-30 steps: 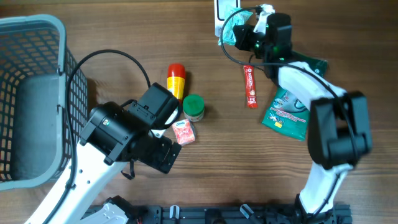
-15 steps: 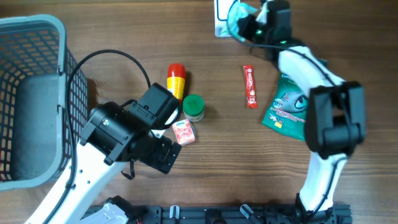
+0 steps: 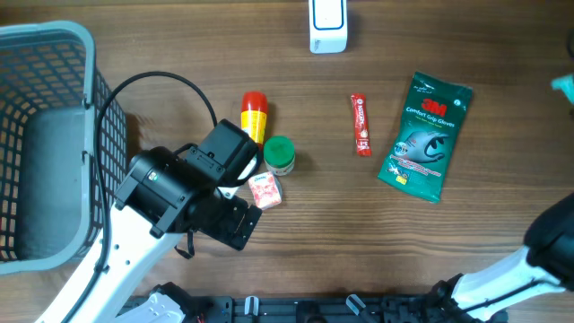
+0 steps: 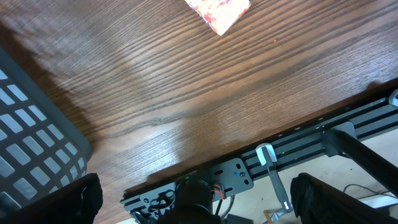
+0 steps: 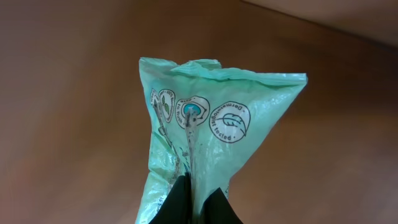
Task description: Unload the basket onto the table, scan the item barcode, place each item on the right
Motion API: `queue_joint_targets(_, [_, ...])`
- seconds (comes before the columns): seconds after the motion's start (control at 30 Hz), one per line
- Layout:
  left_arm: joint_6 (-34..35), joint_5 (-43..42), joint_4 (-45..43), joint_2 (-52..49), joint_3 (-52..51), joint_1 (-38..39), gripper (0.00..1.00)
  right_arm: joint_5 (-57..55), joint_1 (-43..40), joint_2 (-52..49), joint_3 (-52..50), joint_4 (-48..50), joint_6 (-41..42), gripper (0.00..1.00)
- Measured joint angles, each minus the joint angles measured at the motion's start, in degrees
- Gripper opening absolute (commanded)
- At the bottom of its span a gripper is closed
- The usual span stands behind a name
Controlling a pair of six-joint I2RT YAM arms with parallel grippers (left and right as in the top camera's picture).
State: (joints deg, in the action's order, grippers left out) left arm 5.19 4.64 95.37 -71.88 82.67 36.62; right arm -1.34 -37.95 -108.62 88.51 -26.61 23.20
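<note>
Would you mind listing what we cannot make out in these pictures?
Green pouch: no barcode shows in the right wrist view; the bottom edge and the right gripper hide its lower part.
Overhead, the right edge cuts off all but a teal corner of it.
Pink packet: cut off by the top edge in the left wrist view.
Red sachet: print too small overhead.

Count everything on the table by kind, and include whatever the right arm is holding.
Packets: 4 (glove pack, red stick, pink packet, green bag in right tool)
Bottle: 1
Jar: 1
Scanner: 1
Basket: 1
Total: 8
</note>
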Motion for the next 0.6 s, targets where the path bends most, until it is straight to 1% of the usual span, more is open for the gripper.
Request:
queue_joint_targets(0.07, [0.00, 0.00, 0.00, 0.00, 0.00, 0.00, 1.00, -3.52, -2.60, -3.74, -0.02, 0.02, -0.63, 0.06])
queue_joint_targets(0.1, [0.00, 0.00, 0.00, 0.00, 0.00, 0.00, 1.00, -5.25, -3.93, -5.75, -0.11, -0.09, -0.83, 0.08])
queue_joint_targets(0.13, [0.00, 0.00, 0.00, 0.00, 0.00, 0.00, 1.00, -6.84, -5.49, -7.85, -0.33, -0.39, -1.01, 0.17])
queue_joint_targets(0.17, [0.00, 0.00, 0.00, 0.00, 0.00, 0.00, 1.00, -7.78, -6.75, -9.09, -0.61, -0.68, -1.05, 0.33])
queue_joint_targets(0.2, [0.00, 0.00, 0.00, 0.00, 0.00, 0.00, 1.00, -8.41, -8.22, -9.84, -1.14, -0.94, -0.76, 0.58])
queue_joint_targets(0.23, [0.00, 0.00, 0.00, 0.00, 0.00, 0.00, 1.00, -8.37, -9.31, -9.97, -1.18, -1.14, -0.81, 0.79])
queue_joint_targets(0.27, [0.00, 0.00, 0.00, 0.00, 0.00, 0.00, 1.00, -8.11, -10.21, -9.94, -1.16, -0.92, -0.66, 0.95])
queue_joint_targets(0.3, [0.00, 0.00, 0.00, 0.00, 0.00, 0.00, 1.00, -7.58, -10.97, -9.77, -1.05, -0.79, -0.61, 1.00])
queue_joint_targets(0.4, [0.00, 0.00, 0.00, 0.00, 0.00, 0.00, 1.00, -3.56, -11.02, -8.96, -1.03, -1.75, -0.63, 0.99])
queue_joint_targets(0.47, [0.00, 0.00, 0.00, 0.00, 0.00, 0.00, 1.00, -0.24, -9.09, -6.54, -1.03, -3.65, -0.57, 0.99])
queue_joint_targets(0.6, [0.00, 0.00, 0.00, 0.00, 0.00, 0.00, 1.00, 2.95, 1.05, 1.88, -0.50, -9.88, -0.57, 1.00])
